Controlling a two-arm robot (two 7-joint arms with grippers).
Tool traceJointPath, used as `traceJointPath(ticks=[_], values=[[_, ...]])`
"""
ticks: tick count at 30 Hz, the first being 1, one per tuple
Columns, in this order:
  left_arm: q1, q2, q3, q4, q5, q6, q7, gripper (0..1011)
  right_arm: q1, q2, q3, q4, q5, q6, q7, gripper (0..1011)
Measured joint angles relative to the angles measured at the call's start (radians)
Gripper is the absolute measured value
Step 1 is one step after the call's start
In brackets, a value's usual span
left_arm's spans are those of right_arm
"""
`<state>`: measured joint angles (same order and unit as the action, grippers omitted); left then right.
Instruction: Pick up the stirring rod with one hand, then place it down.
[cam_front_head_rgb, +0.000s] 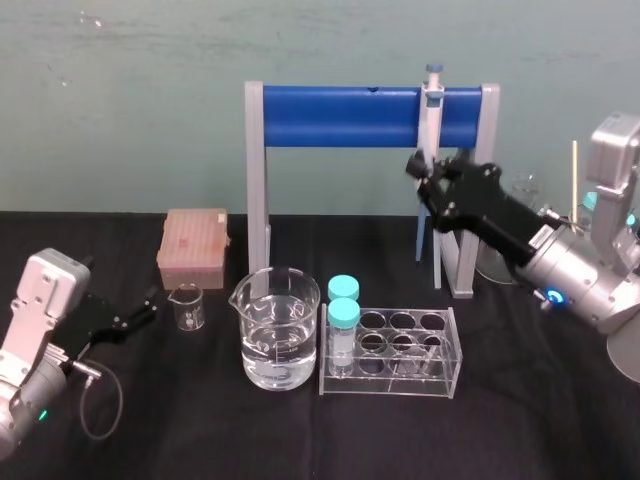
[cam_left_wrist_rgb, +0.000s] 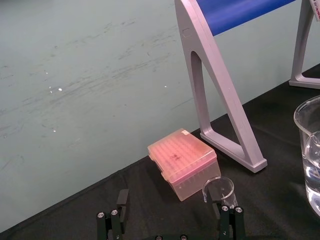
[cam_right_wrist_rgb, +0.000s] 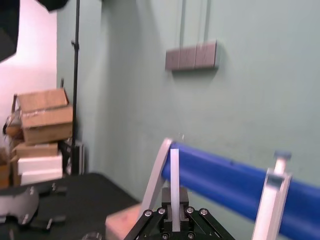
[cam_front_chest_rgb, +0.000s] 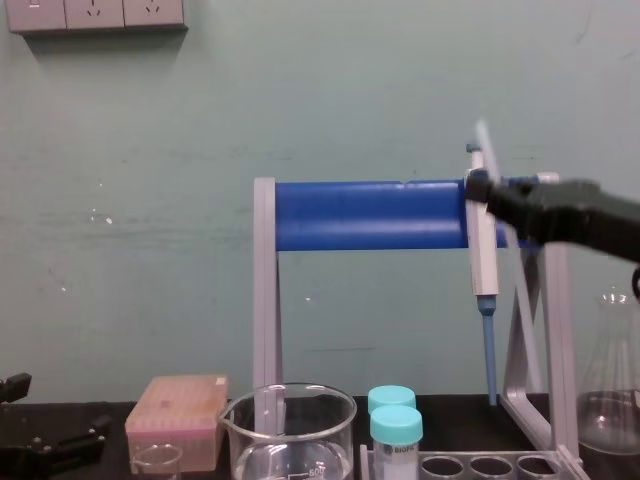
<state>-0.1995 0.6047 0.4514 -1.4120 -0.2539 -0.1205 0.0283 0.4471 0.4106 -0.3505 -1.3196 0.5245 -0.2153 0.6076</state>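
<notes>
We saw the right claw (cam_front_head_rgb: 424, 178) raised well above the bench (cam_front_head_rgb: 520, 420), closed on the stirring rod (cam_right_wrist_rgb: 174, 175). The rod stood up between its fingers and poked out past them, just beside the hanging pipette (cam_front_chest_rgb: 484, 250). We judged the rod light, stiff, smooth and brittle: glass that could slip through the pads, or snap if knocked against the blue rack (cam_front_head_rgb: 340, 116) behind the claw. A hold near mid-length would have balanced it best. The left claw (cam_left_wrist_rgb: 172, 212) sat parked low, fingers apart, holding nothing.
</notes>
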Motion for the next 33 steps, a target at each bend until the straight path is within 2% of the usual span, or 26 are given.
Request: traceJointPath(ticks=[3, 6, 10, 18, 27, 33], values=[[0.0, 0.0, 0.0, 0.0, 0.0, 0.0, 0.0, 1000, -0.007, -0.001, 0.01, -0.012, -0.001, -0.028, -0.002, 68], [0.0, 0.0, 0.0, 0.0, 0.0, 0.0, 0.0, 1000, -0.024, -0.002, 0.022, -0.021, -0.017, -0.086, -0.001, 68], [0.0, 0.0, 0.0, 0.0, 0.0, 0.0, 0.0, 1000, -0.044, -0.004, 0.027, -0.011, -0.028, -0.133, 0.015, 68], [0.0, 0.0, 0.0, 0.0, 0.0, 0.0, 0.0, 1000, -0.09, -0.011, 0.039, 0.015, -0.045, -0.201, 0.035, 68], [0.0, 0.0, 0.0, 0.0, 0.0, 0.0, 0.0, 1000, -0.11, -0.017, 0.061, 0.02, -0.051, -0.215, 0.036, 68], [0.0, 0.0, 0.0, 0.0, 0.0, 0.0, 0.0, 1000, -0.11, -0.017, 0.061, 0.02, -0.05, -0.215, 0.036, 68]])
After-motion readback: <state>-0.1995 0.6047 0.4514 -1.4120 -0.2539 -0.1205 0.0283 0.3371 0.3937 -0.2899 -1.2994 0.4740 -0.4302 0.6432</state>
